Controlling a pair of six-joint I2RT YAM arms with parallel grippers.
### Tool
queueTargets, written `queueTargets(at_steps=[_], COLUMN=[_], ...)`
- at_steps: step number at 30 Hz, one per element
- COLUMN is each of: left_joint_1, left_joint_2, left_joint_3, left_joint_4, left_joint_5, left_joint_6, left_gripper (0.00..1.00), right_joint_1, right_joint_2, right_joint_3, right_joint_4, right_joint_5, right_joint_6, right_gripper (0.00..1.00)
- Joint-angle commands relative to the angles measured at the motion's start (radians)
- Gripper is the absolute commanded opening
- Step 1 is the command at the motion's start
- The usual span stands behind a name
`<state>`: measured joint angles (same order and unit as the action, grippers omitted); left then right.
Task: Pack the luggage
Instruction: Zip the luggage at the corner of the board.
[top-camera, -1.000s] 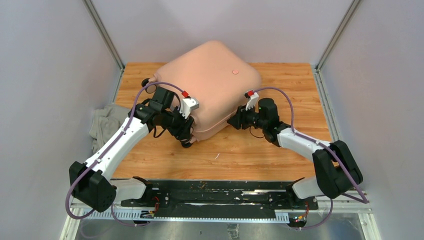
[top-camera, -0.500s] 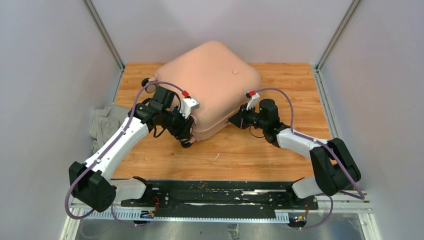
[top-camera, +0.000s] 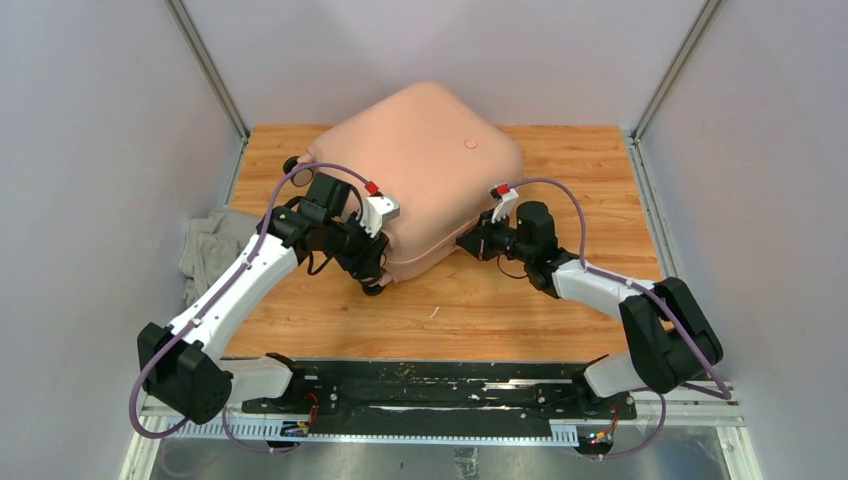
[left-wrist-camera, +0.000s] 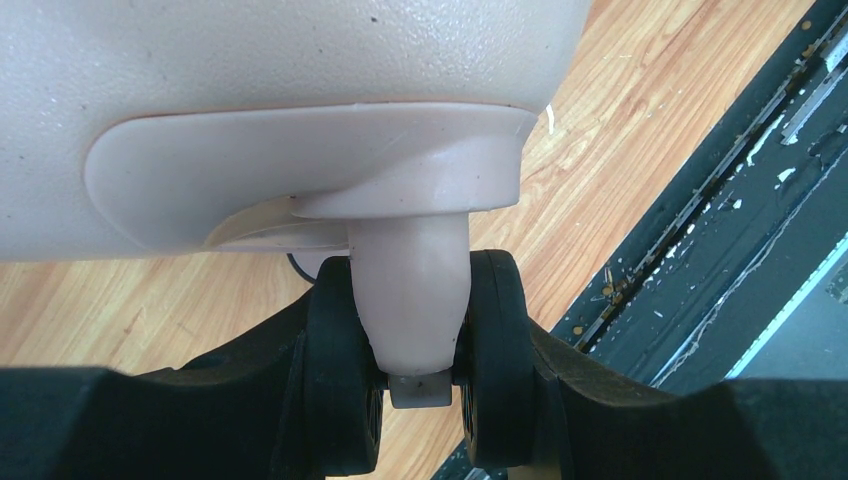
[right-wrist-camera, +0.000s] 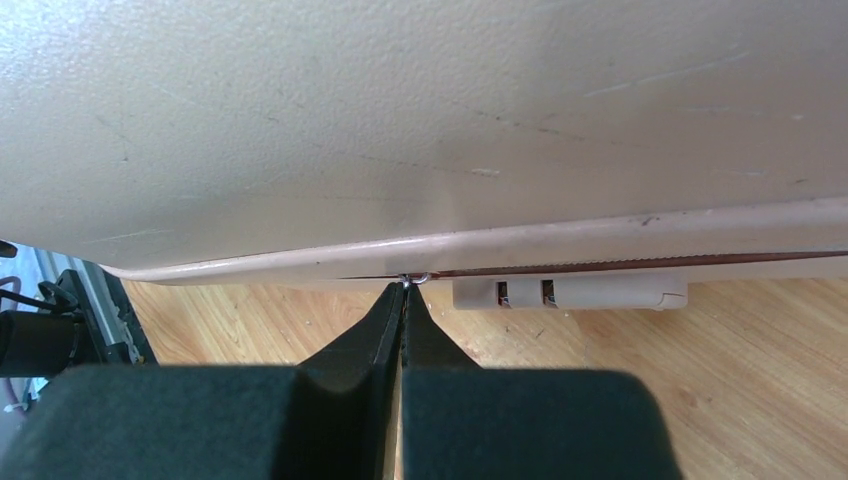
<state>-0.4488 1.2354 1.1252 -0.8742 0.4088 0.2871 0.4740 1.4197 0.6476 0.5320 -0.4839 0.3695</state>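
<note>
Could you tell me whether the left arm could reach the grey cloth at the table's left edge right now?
Probably yes: the cloth lies right beside that arm, nothing between. First the left gripper must release the suitcase wheel.

A crumpled grey cloth (top-camera: 208, 252) lies at the left edge of the wooden bench (top-camera: 590, 160), against the grey wall (top-camera: 100, 150). A small white scrap (top-camera: 435, 312) sits on the boards near the black rail (top-camera: 440, 385) along the front.

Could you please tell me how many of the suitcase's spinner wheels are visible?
2. The far wheel is at the suitcase's far-left corner; the near wheel is at its near corner, gripped by the left end effector. The remaining wheels may be hidden.
</note>
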Motion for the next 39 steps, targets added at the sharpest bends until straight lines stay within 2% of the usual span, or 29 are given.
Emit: queueTargets(at_steps=[1,10,20,30,36,38,39], left_joint_1=[-0.029,-0.040,-0.047,-0.050,-0.050,-0.050,-0.050], left_joint_2=[-0.023,-0.018,-0.012,0.004,0.027,0.029,0.028], left_joint_3=[0.103,0.107,0.113,0.124,0.150,0.154,0.156], left_joint_4=[0.091,0.091,0.092,0.093,0.092,0.092,0.090], left_joint_5=[0.090,0.080,0.080,0.104,0.139,0.145,0.142], left_joint_6=[0.035,0.031,0.036,0.044,0.036,0.027,0.021], left_gripper=[0.00,0.00,0.00,0.00,0.00,0.00,0.02], right_joint_1=[0.044,0.119,0.344,0.487,0.529,0.521,0.505], right_joint_2=[-0.056,-0.086,-0.097,-0.035,0.026,-0.004,-0.034], right_joint_3=[-0.015,-0.005,0.037,0.070,0.138,0.117,0.099], right_joint_4=[0.018,-0.044,-0.083,-0.033,-0.022,-0.041,-0.061], right_joint_5=[0.055,0.192,0.226,0.222,0.199,0.269,0.320], right_joint_6=[-0.026,-0.069,-0.105,-0.082,-0.057,-0.045,-0.030], right_gripper=[0.00,0.00,0.00,0.00,0.00,0.00,0.06])
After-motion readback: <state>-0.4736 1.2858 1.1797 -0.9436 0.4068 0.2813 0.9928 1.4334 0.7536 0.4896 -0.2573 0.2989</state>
